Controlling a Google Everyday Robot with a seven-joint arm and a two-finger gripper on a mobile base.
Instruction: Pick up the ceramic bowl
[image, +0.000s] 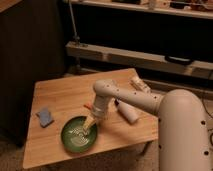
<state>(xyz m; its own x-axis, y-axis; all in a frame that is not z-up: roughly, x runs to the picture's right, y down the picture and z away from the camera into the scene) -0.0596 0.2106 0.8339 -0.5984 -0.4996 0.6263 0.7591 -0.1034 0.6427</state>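
Bowl (77, 135): round, shallow, green glazed ceramic with pale concentric rings inside; it sits flat on the front part of the tabletop (65, 95), close to the front edge, and is the widest thing there
Pincer (91, 121): low over the far right rim of the bowl, at the rim or just inside it; it is spread open; whether it touches the glaze cannot be told
Arm (131, 98): smooth white rounded shell with small dark dots, reaching in from the right and bending down to the bowl
Tabletop: pale wood, flat and hard, with a faint grain
Handling, judged: stiff and rather heavy for its size; the glaze is probably slick; it would chip or crack if dropped or knocked on the wood
Where to take hold, judged: the wall at the rim, pinched from inside and outside; the body looks too wide to span
Risk, judged: held at one edge, the bowl hangs off-centre and may tilt or slide out, so a firm pinch and a slow lift suit it
Sponge (44, 117): small blue block, soft-looking, left of the bowl and apart from it
Bottle (127, 112): white cylinder, apparently lying on its side, right of the bowl and not touching it
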